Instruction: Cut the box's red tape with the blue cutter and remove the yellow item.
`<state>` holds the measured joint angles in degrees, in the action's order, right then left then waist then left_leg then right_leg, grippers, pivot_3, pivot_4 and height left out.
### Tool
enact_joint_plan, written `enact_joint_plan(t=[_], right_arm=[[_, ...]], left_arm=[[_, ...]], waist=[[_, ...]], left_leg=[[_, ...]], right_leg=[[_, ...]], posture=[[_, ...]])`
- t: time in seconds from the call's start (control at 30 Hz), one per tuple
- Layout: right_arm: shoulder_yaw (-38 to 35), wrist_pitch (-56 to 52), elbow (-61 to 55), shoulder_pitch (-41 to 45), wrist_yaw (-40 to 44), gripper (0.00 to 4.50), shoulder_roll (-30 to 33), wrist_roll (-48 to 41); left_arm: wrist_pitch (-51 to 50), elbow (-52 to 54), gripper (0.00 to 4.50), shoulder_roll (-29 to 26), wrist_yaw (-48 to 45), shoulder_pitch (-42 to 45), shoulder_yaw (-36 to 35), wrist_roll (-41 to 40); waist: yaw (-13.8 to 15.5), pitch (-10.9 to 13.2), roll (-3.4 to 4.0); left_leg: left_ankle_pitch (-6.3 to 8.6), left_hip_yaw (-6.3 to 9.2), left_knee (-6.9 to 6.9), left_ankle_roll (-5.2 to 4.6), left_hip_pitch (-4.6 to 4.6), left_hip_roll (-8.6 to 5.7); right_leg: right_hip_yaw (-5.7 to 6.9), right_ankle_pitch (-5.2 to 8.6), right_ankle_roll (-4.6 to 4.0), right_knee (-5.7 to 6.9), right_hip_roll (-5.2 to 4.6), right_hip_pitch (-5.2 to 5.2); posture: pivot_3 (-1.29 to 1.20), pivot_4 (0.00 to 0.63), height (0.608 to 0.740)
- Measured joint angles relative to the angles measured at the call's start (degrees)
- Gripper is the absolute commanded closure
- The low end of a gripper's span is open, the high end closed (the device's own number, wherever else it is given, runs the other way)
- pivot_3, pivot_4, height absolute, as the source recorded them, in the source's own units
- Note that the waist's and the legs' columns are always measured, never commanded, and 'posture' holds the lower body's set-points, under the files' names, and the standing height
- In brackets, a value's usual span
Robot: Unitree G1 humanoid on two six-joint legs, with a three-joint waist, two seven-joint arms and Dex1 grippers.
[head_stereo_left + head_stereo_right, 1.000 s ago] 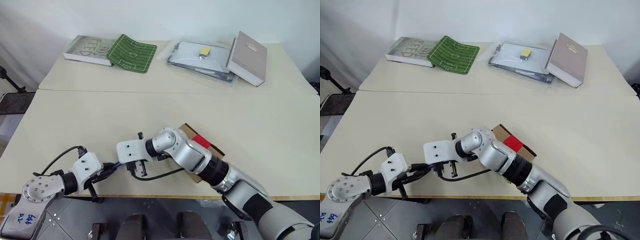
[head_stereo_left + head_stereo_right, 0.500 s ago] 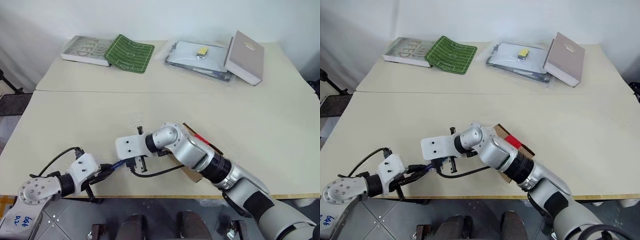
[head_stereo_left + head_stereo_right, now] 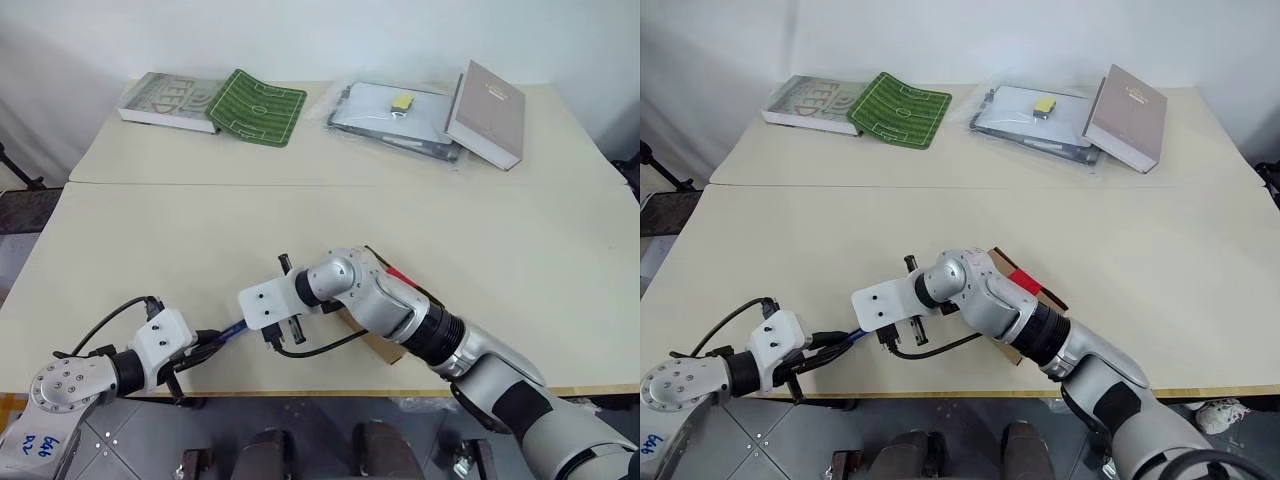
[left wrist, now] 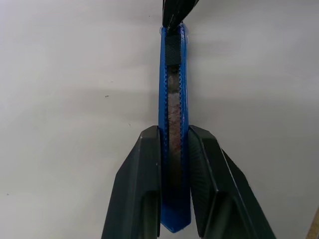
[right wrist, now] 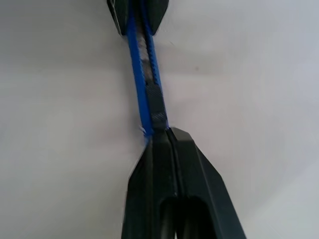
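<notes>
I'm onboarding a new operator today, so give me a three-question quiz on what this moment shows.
1. True or false: the left gripper is clamped on the blue cutter.
2. What meets the cutter's far tip? A) the right gripper B) a person's hand C) nothing
3. Fill in: the red tape sits on the ___, partly hidden behind the right arm.

Key: 1 true; 2 A, its fingers shut at the tip; 3 box.
</notes>
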<state>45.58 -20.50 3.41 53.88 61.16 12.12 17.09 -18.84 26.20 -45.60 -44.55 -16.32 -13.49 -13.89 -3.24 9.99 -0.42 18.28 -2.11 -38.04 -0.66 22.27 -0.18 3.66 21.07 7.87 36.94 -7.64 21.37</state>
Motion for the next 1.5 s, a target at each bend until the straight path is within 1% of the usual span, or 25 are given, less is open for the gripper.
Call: enact_joint_plan(t=[0.17, 0.53, 0.67, 0.83, 0.9, 1.03, 1.13, 1.2, 1.27, 1.33, 1.37, 1.5], right_arm=[[0.3, 1.8, 1.6, 0.7, 0.6, 4.46, -1.4, 1.5], [1.7, 2.9, 2.7, 0.1, 2.3, 4.46, -6.3, 1.7], [2.7, 2.9, 2.7, -0.5, 2.6, 4.46, -7.2, 1.9], [2.3, 2.3, 2.8, -0.5, 2.5, 4.46, -7.8, 1.7], [-0.1, 0.3, 2.1, -0.6, 2.7, 4.46, -7.5, 0.2], [-8.0, -5.6, -1.8, -0.5, 4.6, 4.46, -5.1, -4.9], [-14.5, -12.8, -4.8, -0.3, 6.3, 4.46, -2.3, -9.7], [-17.8, -17.1, -5.6, 0.4, 6.8, 4.11, -0.2, -12.4], [-20.4, -21.0, -5.6, 1.3, 7.7, 3.57, 2.8, -14.9], [-23.4, -24.9, -4.6, 2.0, 8.3, 2.83, 6.1, -17.0], [-24.7, -26.4, -3.5, 2.6, 8.1, 2.49, 6.8, -18.0], [-28.3, -33.6, 1.9, 7.7, 7.1, 1.10, 7.4, -22.0]], left_arm=[[0.0, -0.1, 4.07, 0.0, 0.0, 0.2, 0.1, 0.3], [0.1, -0.2, 4.07, 0.0, -0.1, 0.8, 0.4, 0.7], [0.1, -0.2, 4.07, 0.0, 0.0, 1.1, 0.5, 0.7], [0.1, -0.4, 4.07, 0.0, 0.0, 1.5, 0.8, 0.8], [0.1, -0.5, 4.07, 0.2, 0.0, 1.6, 0.8, 0.8], [2.3, -2.8, 4.07, 1.1, 0.4, 2.6, 0.8, 1.0], [8.1, -6.8, 4.07, 4.9, 2.3, 5.1, 0.4, 1.7], [12.8, -8.5, 4.07, 7.3, 3.2, 6.8, 0.1, 1.6], [17.7, -10.0, 4.07, 9.6, 3.4, 8.8, 0.1, 1.6], [22.6, -11.8, 4.07, 11.9, 3.6, 10.3, 0.2, 1.6], [24.4, -12.7, 4.07, 12.6, 3.6, 10.7, 0.6, 1.6], [31.0, -16.5, 4.07, 16.2, 3.9, 14.5, 3.4, 2.4]], waist=[[0.0, 0.0, 0.00], [0.0, 0.0, 0.01], [0.0, 0.0, 0.01], [0.0, 0.0, 0.01], [0.0, 0.0, 0.01], [0.1, 0.0, 0.02], [0.2, 0.0, 0.02], [0.3, 0.0, -0.01], [0.3, 0.0, -0.01], [0.3, 0.0, -0.03], [0.3, 0.0, -0.03], [-0.1, 0.1, 0.00]], left_leg=[[0.00, 0.00, -0.02, 0.00, -0.01, 0.00], [0.00, 0.02, -0.02, 0.00, -0.01, -0.01], [0.00, 0.02, -0.02, 0.01, -0.01, -0.01], [0.00, 0.02, -0.02, 0.01, -0.01, -0.01], [0.00, 0.02, -0.02, 0.01, 0.00, -0.01], [0.00, 0.03, -0.02, 0.00, 0.01, -0.02], [0.00, 0.03, -0.04, 0.00, 0.02, -0.02], [0.00, 0.04, -0.04, 0.00, 0.02, -0.03], [0.00, 0.03, -0.04, 0.00, 0.03, -0.03], [0.00, 0.02, -0.04, -0.01, 0.04, -0.04], [0.00, 0.02, -0.04, -0.01, 0.03, -0.04], [-0.02, -0.14, -0.06, -0.03, 0.03, 0.08]], right_leg=[[0.00, 0.00, 0.00, 0.01, 0.00, -0.01], [0.00, 0.00, 0.00, 0.05, 0.00, 0.00], [-0.01, 0.00, 0.00, 0.05, 0.00, 0.00], [0.00, 0.00, 0.00, 0.06, 0.00, 0.00], [0.00, 0.00, -0.01, 0.06, -0.01, 0.00], [0.01, -0.01, -0.01, 0.04, -0.01, 0.00], [0.03, -0.02, -0.03, 0.05, -0.02, -0.01], [0.05, -0.03, -0.04, 0.06, -0.04, -0.01], [0.09, -0.03, -0.05, 0.04, -0.04, 0.00], [0.13, -0.04, -0.05, 0.02, -0.06, -0.01], [0.15, -0.04, -0.04, 0.03, -0.07, -0.01], [0.43, -0.04, -0.05, 0.01, -0.04, 0.03]], posture=[[0.00, 0.150, 0.740], [0.00, 0.150, 0.740], [0.00, 0.150, 0.740], [0.00, 0.150, 0.740], [0.00, 0.150, 0.740], [0.00, 0.150, 0.740], [0.00, 0.150, 0.740], [0.00, 0.150, 0.740], [0.00, 0.150, 0.740], [0.00, 0.150, 0.740], [0.00, 0.150, 0.740], [0.00, 0.150, 0.740]])
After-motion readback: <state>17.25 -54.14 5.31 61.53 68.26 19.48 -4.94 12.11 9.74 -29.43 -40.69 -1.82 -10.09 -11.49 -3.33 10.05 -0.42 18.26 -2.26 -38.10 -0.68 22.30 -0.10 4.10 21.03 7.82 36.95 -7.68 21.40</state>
